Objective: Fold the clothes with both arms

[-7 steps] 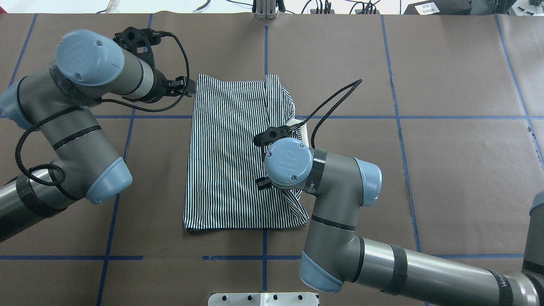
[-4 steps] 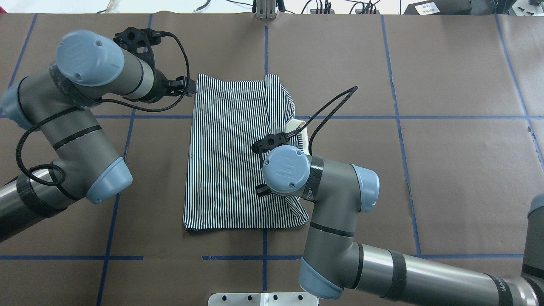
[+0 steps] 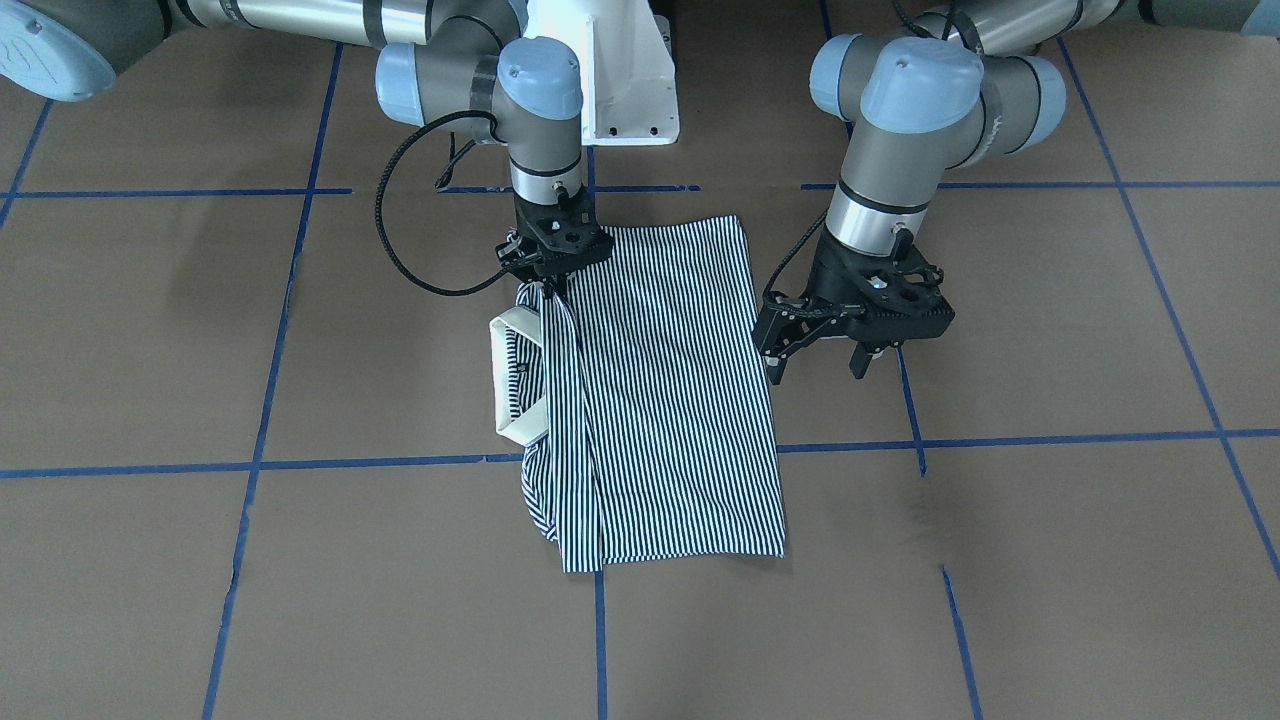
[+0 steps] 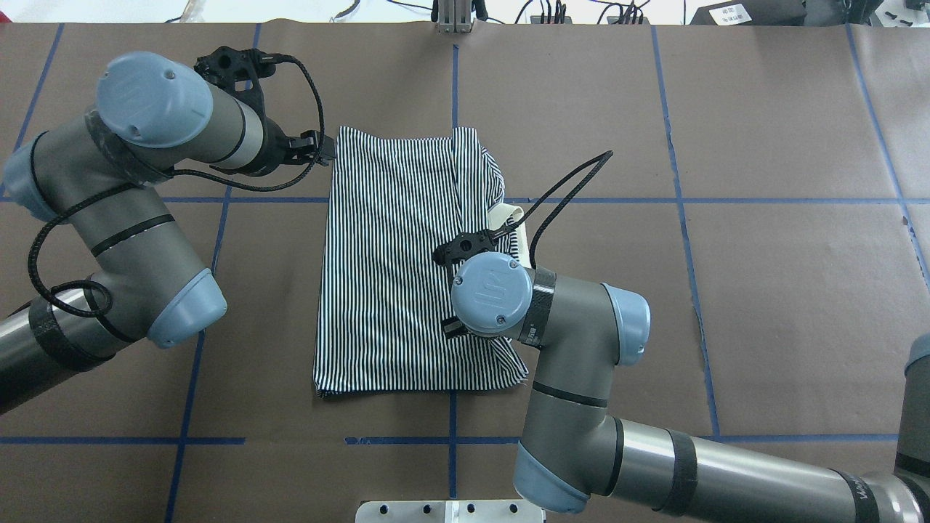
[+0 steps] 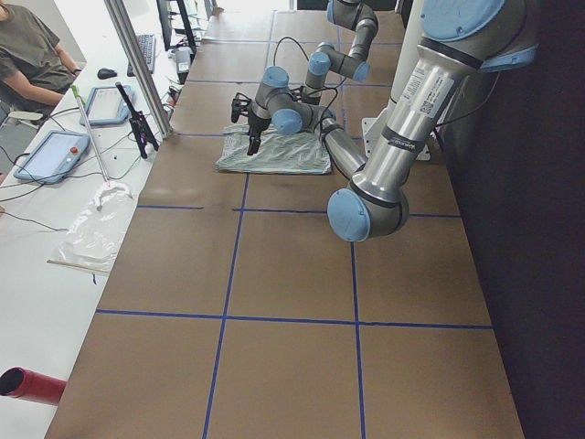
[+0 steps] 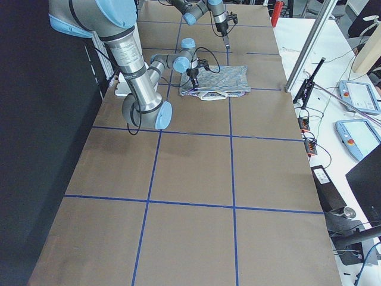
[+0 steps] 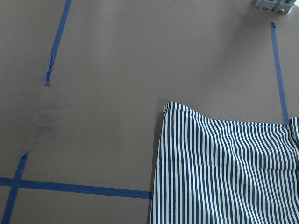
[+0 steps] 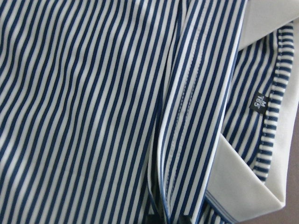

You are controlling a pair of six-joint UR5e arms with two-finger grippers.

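The striped polo shirt point(image 4: 392, 276) lies folded into a long rectangle on the brown table, with its cream collar point(image 3: 510, 380) on the robot's right side. My right gripper point(image 3: 543, 285) is part open around a raised fold of the shirt point(image 3: 670, 400) beside the collar. Its wrist view shows the stripes, the collar point(image 8: 261, 186) and a small label point(image 8: 259, 103). In the overhead view the right wrist hides this gripper. My left gripper point(image 3: 815, 365) is open and empty, above the table just off the shirt's left edge, near its far corner point(image 7: 175, 109).
The white pedestal base point(image 3: 620, 80) stands at the near edge. Blue tape lines point(image 4: 581, 200) cross the brown table cover. A metal bracket point(image 4: 454, 22) sits at the far edge. An operator point(image 5: 32, 55) and tablets are beside the table's far side.
My right wrist has moved a little toward the robot's side along the shirt's right edge, the fold not yet gripped. The left arm has not moved.
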